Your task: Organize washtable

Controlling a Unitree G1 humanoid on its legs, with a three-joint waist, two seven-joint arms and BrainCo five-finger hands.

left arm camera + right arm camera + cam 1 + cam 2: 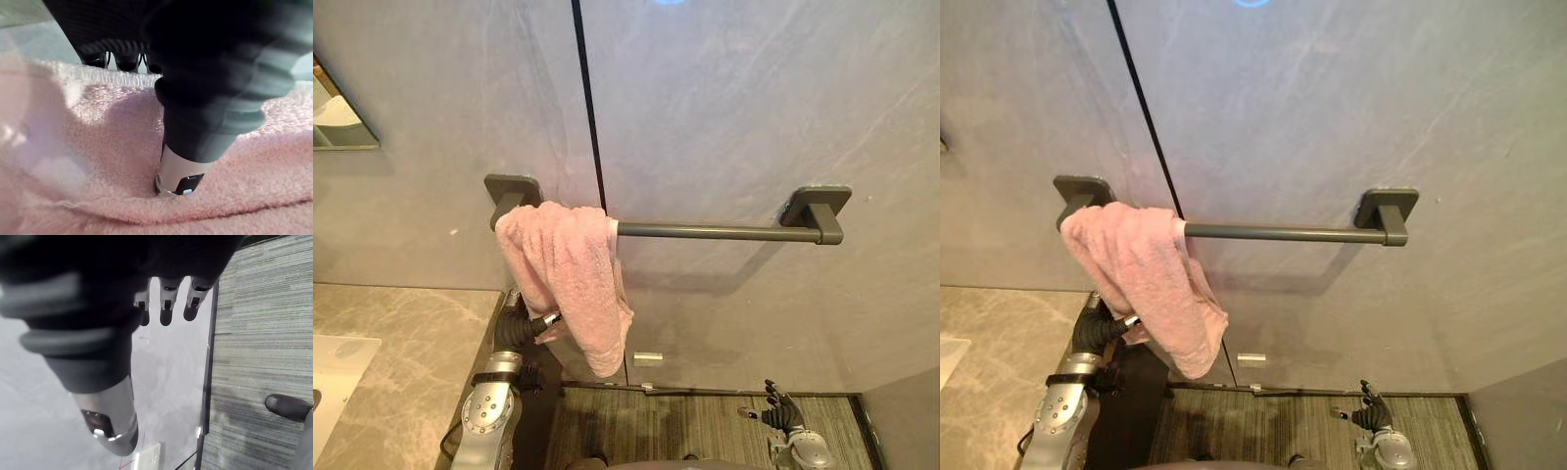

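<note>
A pink towel (573, 274) hangs bunched over the left end of a dark grey towel bar (715, 232) on the grey wall. Its lower folds droop below the bar. My left hand (516, 331) reaches up to the towel's lower left part. In the left wrist view the thumb (183, 171) presses into the towel (98, 147) while the fingers (120, 61) go over its hemmed edge, pinching it. My right hand (783, 413) hangs low at the right, above the floor, fingers (166, 308) straight and holding nothing.
A marble countertop (401, 343) with a white basin (337, 377) lies at the lower left, under a mirror corner (333, 117). The right part of the bar is bare. A striped mat (685, 426) covers the floor below. A small white plate (647, 358) sits low on the wall.
</note>
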